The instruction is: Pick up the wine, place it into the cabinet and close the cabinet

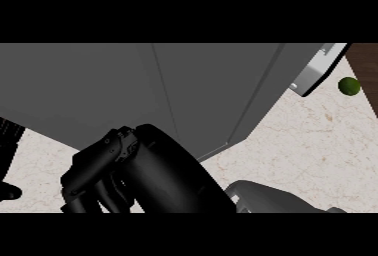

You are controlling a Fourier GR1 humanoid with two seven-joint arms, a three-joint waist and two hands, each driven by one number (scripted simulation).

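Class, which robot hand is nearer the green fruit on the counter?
Right. The right hand is lower-left of the green fruit; the left hand sits farther off, at the view's left edge.

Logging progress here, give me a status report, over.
Right hand at the cabinet's near edge, grip unclear. Left hand barely in frame. Wine not visible. Cabinet door looks open; green fruit far aside, nothing blocking.

No readable txt, labels, brands or nos. anywhere (cabinet (207, 90) and counter (317, 150) incl., both plain).
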